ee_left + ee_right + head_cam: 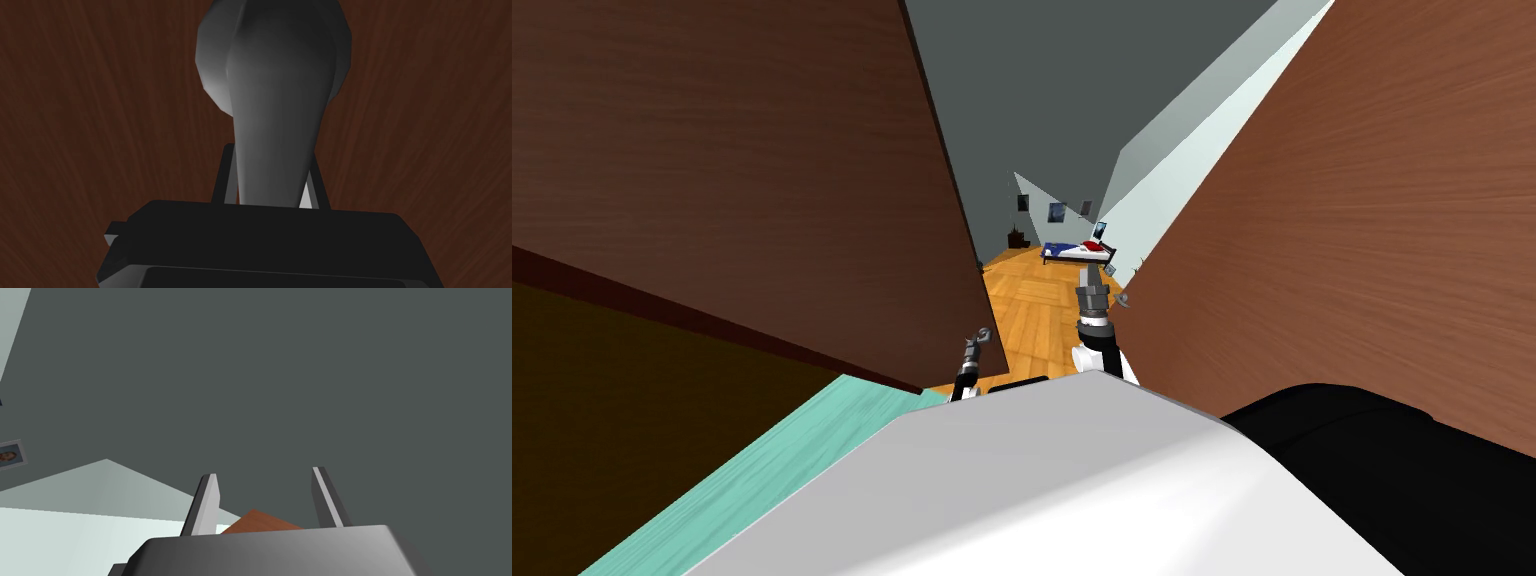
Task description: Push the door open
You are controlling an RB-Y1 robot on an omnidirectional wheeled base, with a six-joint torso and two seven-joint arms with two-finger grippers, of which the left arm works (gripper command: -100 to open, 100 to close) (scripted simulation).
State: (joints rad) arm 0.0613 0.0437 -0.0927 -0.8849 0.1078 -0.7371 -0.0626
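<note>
The dark brown door [762, 170] stands swung aside on my left, its free edge [980, 270] bordering a gap onto a room beyond. My left gripper [978, 340] is at that edge, low on the door. In the left wrist view the gripper [270, 165] is shut on the grey door handle [277, 90], whose lever runs down between the two fingers against the brown door face [90, 125]. My right gripper [1091, 283] is raised in the gap, close to a lighter brown panel [1362, 230]; its fingers [206, 503] stand open around nothing.
Through the gap lies an orange wooden floor [1032, 310] with a bed [1077, 250] at the far wall. Small grey fittings [1123, 298] stick out of the right brown panel beside my right arm. A teal floor strip [762, 480] runs under the door at my left.
</note>
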